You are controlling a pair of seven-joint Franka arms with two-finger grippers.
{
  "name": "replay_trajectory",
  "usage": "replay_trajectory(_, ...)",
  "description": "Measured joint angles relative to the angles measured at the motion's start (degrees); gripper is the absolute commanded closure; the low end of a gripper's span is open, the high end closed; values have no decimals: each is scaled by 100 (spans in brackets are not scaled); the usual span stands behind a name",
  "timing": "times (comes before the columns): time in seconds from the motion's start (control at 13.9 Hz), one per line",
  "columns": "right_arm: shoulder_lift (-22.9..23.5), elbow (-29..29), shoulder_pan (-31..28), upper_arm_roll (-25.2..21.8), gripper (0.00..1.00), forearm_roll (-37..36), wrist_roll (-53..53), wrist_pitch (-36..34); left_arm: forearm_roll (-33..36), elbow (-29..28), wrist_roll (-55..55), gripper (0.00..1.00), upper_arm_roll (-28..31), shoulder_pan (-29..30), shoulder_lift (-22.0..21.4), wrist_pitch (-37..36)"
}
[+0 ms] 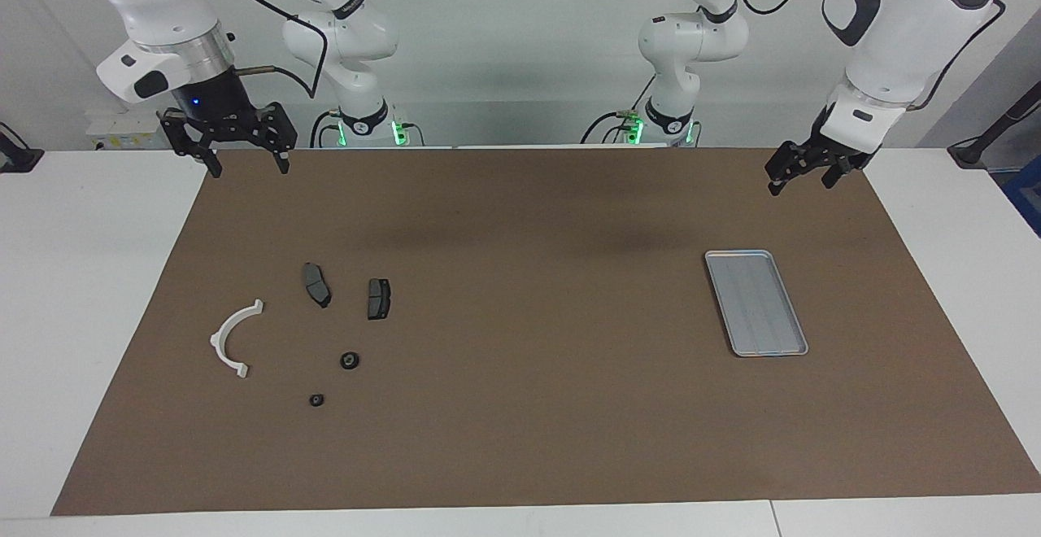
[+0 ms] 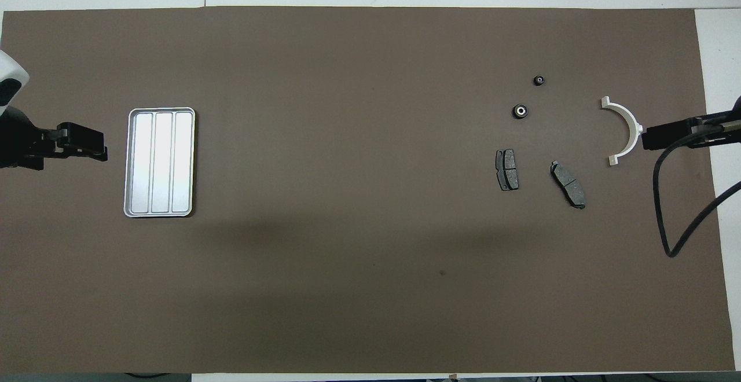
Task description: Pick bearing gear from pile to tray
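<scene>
White arms (image 1: 895,24), black cables (image 2: 677,214)

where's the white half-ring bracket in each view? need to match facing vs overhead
Facing view: white half-ring bracket lies low toward the picture's left edge, on the brown mat, at the right arm's end.
Overhead view: the bracket lies near the picture's right edge, above mid-height.
Shared landmark: the two dark brake pads beside it, slightly nearer the robots.

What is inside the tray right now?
Nothing: the tray shows only its bare ridged floor, fully in view. Both black gears lie on the brown mat toward the right arm's end.
</scene>
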Motion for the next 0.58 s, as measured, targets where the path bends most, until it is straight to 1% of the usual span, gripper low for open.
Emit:
replay_trajectory(0.36,5,-49,7,35,0,-16,-4,-291,0,0,0,0,0,0,0,0)
replay_trajectory(0.58,124,-155,6,34,0,-21,145,-304,0,0,0,0,0,0,0,0)
